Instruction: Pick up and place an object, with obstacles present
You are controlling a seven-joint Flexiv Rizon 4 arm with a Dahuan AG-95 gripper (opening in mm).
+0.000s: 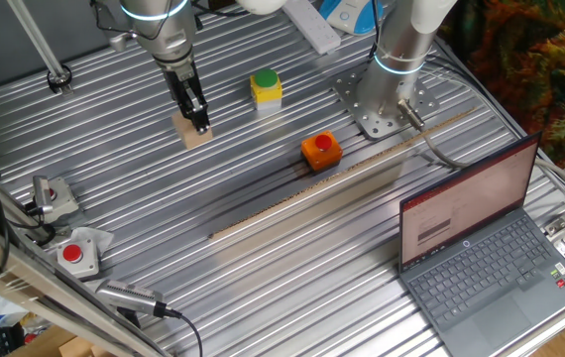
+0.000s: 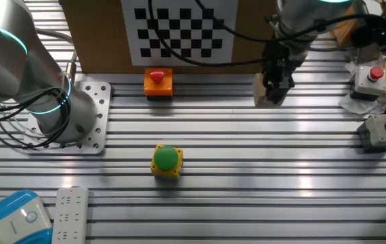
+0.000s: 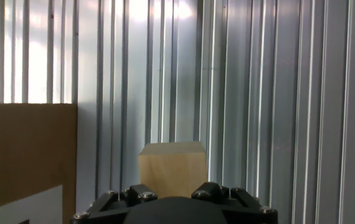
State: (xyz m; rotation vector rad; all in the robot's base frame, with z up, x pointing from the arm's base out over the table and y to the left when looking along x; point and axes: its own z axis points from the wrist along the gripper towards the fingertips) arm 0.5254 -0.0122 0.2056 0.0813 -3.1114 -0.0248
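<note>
The small pale tan wooden block (image 1: 194, 135) sits left of the middle of the ribbed metal table (image 1: 263, 258). My gripper (image 1: 198, 121) points straight down onto it, with a finger on each side of it. In the other fixed view the block (image 2: 263, 92) shows at the gripper's (image 2: 276, 88) lower left. In the hand view the block (image 3: 172, 165) fills the gap between my gripper's (image 3: 172, 188) fingers, which press against its sides. I cannot tell whether the block rests on the table or is just off it.
An orange box with a red button (image 1: 320, 150) and a yellow box with a green button (image 1: 266, 87) stand nearby. The top edge of an upright cardboard panel crosses the middle. A second arm's base (image 1: 382, 99), a laptop (image 1: 481, 243) and grey button boxes (image 1: 76, 253) ring the table.
</note>
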